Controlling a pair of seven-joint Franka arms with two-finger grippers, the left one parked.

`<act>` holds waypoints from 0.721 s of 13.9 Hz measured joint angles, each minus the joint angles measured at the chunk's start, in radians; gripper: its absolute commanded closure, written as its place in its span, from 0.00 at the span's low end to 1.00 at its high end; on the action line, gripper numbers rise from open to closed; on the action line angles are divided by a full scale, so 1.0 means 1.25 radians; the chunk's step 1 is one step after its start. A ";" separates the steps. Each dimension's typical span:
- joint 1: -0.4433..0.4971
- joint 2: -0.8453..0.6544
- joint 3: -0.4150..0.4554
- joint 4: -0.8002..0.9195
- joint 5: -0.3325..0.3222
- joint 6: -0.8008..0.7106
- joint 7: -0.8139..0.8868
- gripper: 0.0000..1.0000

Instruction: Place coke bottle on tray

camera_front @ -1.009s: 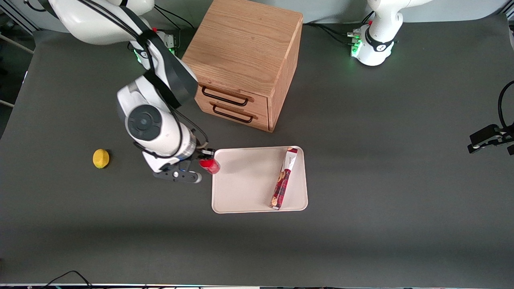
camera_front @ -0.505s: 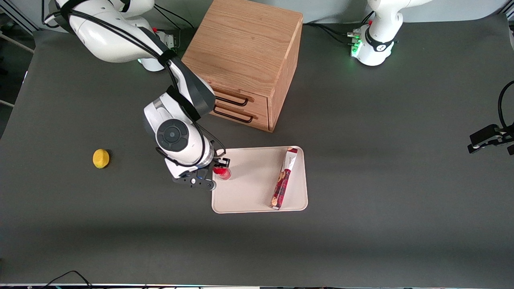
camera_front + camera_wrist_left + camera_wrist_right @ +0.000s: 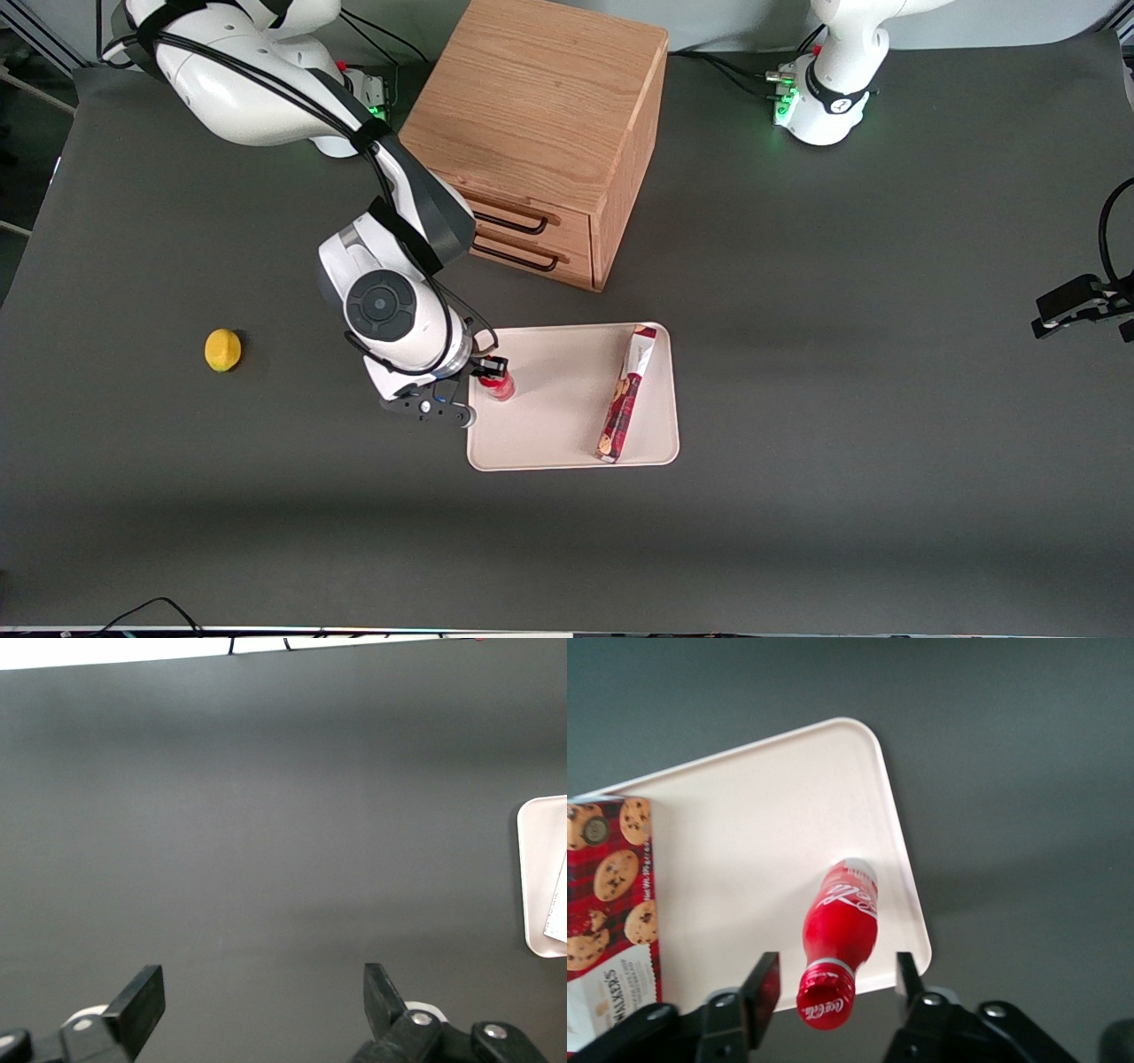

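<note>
1. The coke bottle [image 3: 837, 941] is seen standing on the tray [image 3: 744, 815], near the tray's edge toward the working arm's end.
2. The gripper [image 3: 833, 985] is positioned around the bottle's neck, with its fingers [image 3: 764, 985] spread apart and clear of the bottle.
3. A cookie packet [image 3: 625, 394] is found lying on the tray, well apart from the bottle.

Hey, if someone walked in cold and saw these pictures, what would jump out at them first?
Probably the coke bottle, bright red, standing on the cream-white tray near the edge toward the working arm's end, with the gripper open around its neck. Next, the red-and-white cookie packet lying along the tray's edge toward the parked arm's end. Then the oak drawer cabinet farther from the front camera, and the lone lemon toward the working arm's end.
</note>
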 measured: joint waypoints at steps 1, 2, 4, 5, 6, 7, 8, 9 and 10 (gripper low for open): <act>-0.003 -0.008 0.000 0.008 -0.002 -0.004 -0.001 0.00; -0.008 -0.023 0.000 0.018 -0.004 -0.017 -0.007 0.00; -0.035 -0.084 0.000 0.035 -0.006 -0.090 -0.055 0.00; -0.058 -0.125 0.000 0.041 -0.006 -0.135 -0.084 0.00; -0.085 -0.169 -0.001 0.043 -0.006 -0.181 -0.113 0.00; -0.113 -0.213 -0.002 0.044 -0.005 -0.230 -0.146 0.00; -0.137 -0.253 -0.009 0.043 -0.004 -0.283 -0.182 0.00; -0.151 -0.290 -0.030 0.042 0.001 -0.329 -0.216 0.00; -0.157 -0.327 -0.067 0.040 0.015 -0.369 -0.254 0.00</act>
